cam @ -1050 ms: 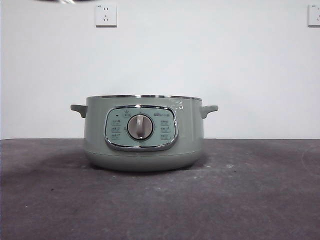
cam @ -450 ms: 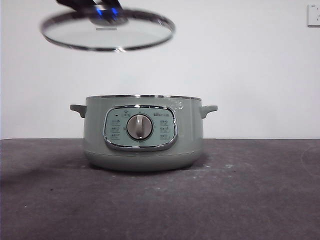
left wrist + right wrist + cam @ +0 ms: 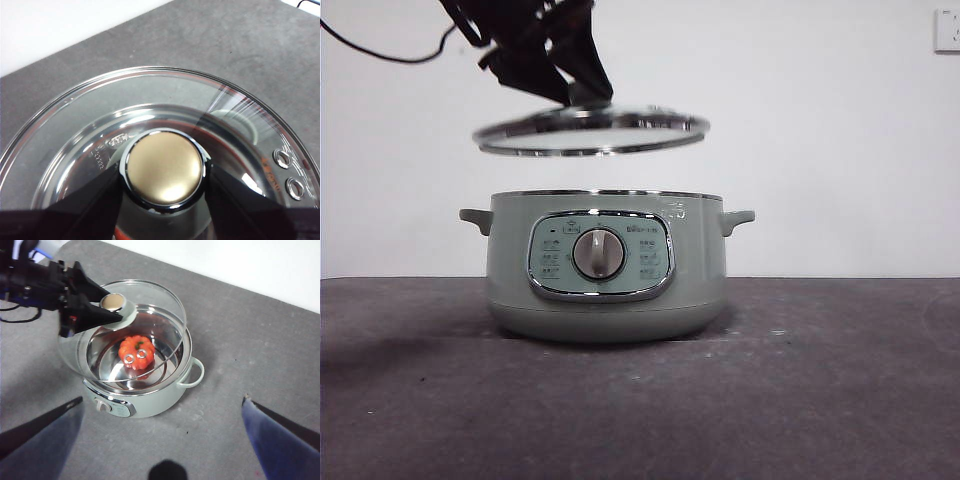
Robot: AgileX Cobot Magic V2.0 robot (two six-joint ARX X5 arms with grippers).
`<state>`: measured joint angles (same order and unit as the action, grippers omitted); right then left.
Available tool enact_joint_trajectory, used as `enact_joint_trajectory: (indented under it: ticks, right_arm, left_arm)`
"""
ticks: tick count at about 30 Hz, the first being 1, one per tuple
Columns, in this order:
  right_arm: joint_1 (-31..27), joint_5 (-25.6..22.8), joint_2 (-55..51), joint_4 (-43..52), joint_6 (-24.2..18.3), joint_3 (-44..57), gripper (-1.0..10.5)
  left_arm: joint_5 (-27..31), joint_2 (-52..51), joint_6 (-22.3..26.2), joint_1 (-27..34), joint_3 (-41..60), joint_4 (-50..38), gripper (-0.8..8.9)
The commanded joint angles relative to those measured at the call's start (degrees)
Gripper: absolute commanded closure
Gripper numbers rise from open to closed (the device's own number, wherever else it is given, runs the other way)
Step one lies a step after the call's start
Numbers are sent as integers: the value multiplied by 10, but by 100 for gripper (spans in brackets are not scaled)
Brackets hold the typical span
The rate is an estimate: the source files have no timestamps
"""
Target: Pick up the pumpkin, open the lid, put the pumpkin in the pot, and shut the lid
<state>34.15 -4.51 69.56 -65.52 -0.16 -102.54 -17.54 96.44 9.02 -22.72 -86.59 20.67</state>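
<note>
The desk (image 3: 840, 400), dark grey and matte, carries the pot (image 3: 610, 300) squarely near its middle, control panel and dial facing the front camera. The pot stands open, its chrome rim bare, which is what the last step needs: a clear mouth to receive a cover.

Above it hangs the lid (image 3: 590, 132), nearly level and well clear of the rim, sitting a little off toward the side of the arm that carries it rather than centred over the pot. From the right wrist view the lid (image 3: 125, 325) overlaps the pot's (image 3: 150, 400) mouth only partly. Held flat like this, it should seat evenly once lined up; a tilted lid would catch one edge of the rim.

The left gripper (image 3: 162, 172) carries it from above, its fingers (image 3: 95, 195) closed against either side of the knob (image 3: 164, 167), which is the only graspable part of the glass.

The right gripper (image 3: 160, 440) waits high and back, its fingers spread wide and holding nothing, out of the lid's path.

The pumpkin (image 3: 136, 352) already lies inside the pot on the steel floor, near the centre, low enough that the lid will likely clear its stem. What seems left is to shift the lid over the mouth and lower it.
</note>
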Motion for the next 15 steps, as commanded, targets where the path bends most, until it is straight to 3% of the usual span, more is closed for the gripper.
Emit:
enact_joint_trajectory:
  ticks: [1, 15]
  right_arm:
    - [2, 1, -3, 3, 8, 0, 350]
    - [2, 1, -2, 3, 5, 0, 350]
  left_arm:
    - [-5, 11, 7, -1, -9, -34, 822]
    - [8, 54, 5, -11, -9, -54, 822]
